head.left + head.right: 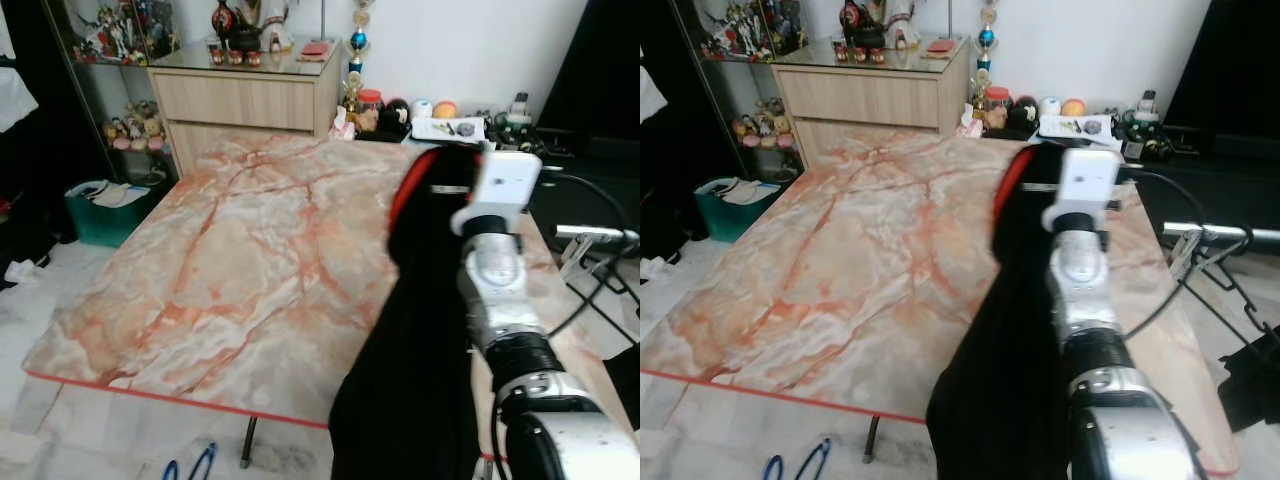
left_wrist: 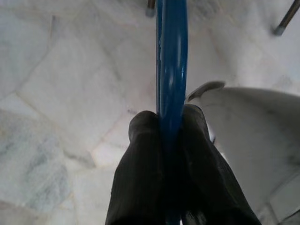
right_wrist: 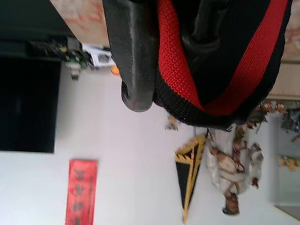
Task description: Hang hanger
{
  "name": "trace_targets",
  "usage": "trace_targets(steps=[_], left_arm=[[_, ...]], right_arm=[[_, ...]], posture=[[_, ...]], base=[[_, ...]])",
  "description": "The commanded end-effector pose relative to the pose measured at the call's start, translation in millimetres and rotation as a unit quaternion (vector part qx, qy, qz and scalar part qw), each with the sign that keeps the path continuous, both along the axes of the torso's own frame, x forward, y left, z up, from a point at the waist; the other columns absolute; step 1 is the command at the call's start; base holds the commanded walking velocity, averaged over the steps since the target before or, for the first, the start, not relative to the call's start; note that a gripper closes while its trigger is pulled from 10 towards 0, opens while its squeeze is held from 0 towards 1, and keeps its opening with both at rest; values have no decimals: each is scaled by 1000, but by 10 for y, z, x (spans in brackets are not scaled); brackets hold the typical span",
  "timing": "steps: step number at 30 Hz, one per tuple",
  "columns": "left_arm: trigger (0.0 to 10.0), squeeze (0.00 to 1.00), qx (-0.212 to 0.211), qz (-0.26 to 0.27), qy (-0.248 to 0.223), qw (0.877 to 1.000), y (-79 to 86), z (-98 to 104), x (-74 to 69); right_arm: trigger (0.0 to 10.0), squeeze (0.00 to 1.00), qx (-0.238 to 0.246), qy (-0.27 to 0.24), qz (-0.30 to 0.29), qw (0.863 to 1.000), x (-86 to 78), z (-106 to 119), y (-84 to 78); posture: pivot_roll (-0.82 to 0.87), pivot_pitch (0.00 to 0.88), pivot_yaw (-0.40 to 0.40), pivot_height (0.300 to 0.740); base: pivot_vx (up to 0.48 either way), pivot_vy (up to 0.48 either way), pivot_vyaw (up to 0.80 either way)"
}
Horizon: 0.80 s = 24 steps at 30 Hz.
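Jaws of the left gripper [image 2: 171, 136] are clamping a blue hanger [image 2: 172, 56], thin, stiff and slick, over the floor in the left wrist view. Right gripper [image 3: 168, 51] jaws are pinching a soft black-and-red garment [image 1: 415, 330] that is hanging limp beside the marble surface [image 1: 240, 270].

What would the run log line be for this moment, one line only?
left gripper: shut on blue hanger, low over floor | right gripper: shut on black-and-red garment, raised over marble table | hanging: not yet done
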<state>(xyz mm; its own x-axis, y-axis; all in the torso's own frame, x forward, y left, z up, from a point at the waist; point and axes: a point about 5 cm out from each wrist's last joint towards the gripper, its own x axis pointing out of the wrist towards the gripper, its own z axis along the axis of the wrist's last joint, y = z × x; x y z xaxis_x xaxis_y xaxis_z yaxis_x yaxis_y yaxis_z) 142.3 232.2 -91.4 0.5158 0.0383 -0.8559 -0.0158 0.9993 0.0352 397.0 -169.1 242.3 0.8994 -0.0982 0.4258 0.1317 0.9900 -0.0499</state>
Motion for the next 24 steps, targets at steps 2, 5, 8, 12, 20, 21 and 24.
trace_targets(steps=[2,5,8,12,20,21,24], left_arm=[[10000,0,9,0,10,1000,52,3,-15],[10000,0,9,-1,10,1000,46,4,-6],[10000,0,9,-2,10,1000,46,5,-2],[10000,0,9,-3,10,1000,48,7,1],[10000,0,12,-7,13,1000,27,0,1],[10000,0,12,-9,13,1000,1,-7,0],[10000,0,10,-11,12,1000,-59,-19,5]], right_arm=[[10000,0,-3,-21,18,1000,16,130,133],[10000,0,-6,-23,19,1000,33,170,128],[10000,0,-7,-24,18,1000,49,202,112],[10000,0,-11,-23,18,1000,63,221,100],[10000,0,-22,7,41,999,76,84,148],[10000,0,-28,25,47,998,73,-7,163],[10000,0,-35,75,44,996,67,-225,150]], posture=[[186,0,-12,740],[185,0,-13,740],[187,0,-13,740],[189,0,-14,740],[187,0,-14,740],[186,0,-13,740],[187,0,-13,740]], base=[[319,0,0],[321,0,0],[319,0,0],[320,0,0],[320,0,0],[296,0,0],[94,0,0]])
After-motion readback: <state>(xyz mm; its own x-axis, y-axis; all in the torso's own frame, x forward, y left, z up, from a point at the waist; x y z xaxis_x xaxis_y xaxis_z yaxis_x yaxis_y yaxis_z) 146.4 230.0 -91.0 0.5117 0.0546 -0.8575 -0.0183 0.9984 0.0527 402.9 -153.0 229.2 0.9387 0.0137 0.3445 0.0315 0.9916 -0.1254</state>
